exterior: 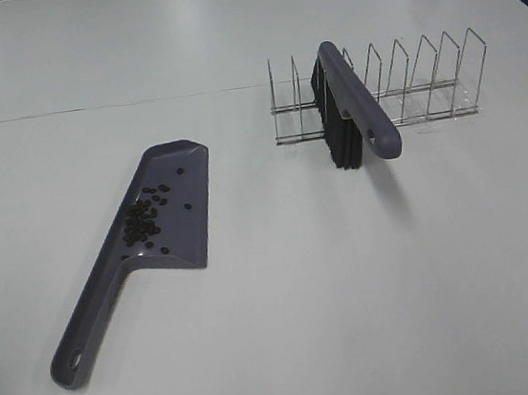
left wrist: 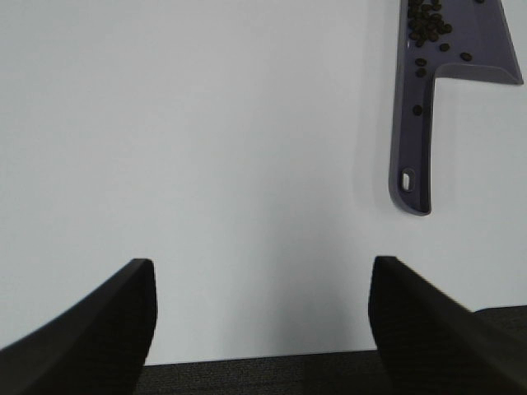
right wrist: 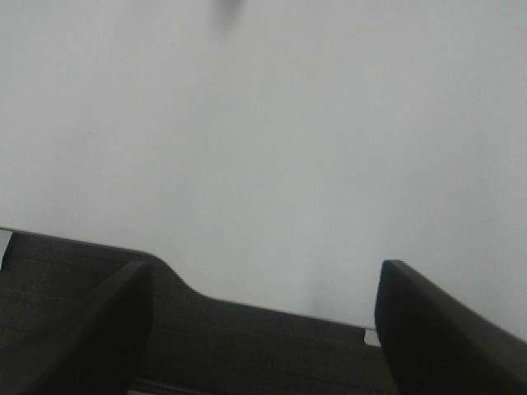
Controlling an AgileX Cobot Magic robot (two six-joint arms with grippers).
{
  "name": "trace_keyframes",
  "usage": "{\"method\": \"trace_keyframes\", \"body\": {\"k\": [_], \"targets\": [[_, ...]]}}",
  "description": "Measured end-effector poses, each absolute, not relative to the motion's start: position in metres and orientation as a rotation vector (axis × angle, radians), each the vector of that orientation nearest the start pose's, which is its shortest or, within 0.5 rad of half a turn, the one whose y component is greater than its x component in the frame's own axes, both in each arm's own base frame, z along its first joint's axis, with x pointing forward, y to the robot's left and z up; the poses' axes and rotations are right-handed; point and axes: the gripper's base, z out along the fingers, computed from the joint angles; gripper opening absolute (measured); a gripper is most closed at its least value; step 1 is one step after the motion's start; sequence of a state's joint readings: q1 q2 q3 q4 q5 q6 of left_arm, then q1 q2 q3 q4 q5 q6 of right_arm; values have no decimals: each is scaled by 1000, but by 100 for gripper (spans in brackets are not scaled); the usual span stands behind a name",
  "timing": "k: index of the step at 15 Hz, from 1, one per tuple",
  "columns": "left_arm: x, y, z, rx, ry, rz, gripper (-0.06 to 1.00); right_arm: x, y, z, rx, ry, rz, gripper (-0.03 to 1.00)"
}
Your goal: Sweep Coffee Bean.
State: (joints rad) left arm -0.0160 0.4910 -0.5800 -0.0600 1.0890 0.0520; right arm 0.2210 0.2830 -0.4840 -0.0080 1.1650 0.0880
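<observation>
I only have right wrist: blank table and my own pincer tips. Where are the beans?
Observer: All the coffee beans lie in the dustpan, left of centre in the high view. None show loose on the table.
Operator: Brush?
Observer: The brush is parked in the wire rack, bristles down, handle sticking out toward the near side.
Operator: Left arm holding the pan?
Observer: No. The left pincer is open over bare table; the dustpan lies apart, handle end nearest it.
</observation>
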Motion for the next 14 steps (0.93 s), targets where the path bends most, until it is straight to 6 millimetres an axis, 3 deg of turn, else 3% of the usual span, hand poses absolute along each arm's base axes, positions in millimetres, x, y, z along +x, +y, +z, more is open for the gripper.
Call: {"method": "trace_keyframes", "body": {"k": [3,7,12,14], "targets": [[66,-7,285,71,2451,-74,67,18,3,264,-177,2341,131,66],[35,-6,295,73,2256,-68,67,-5,-2,265,-181,2159,143,66],[-1,-6,296,68,2093,-80,67,-6,-2,264,-201,2139,132,66],[-11,-7,285,59,2050,-88,67,-3,-2,261,-220,2132,122,66]]}}
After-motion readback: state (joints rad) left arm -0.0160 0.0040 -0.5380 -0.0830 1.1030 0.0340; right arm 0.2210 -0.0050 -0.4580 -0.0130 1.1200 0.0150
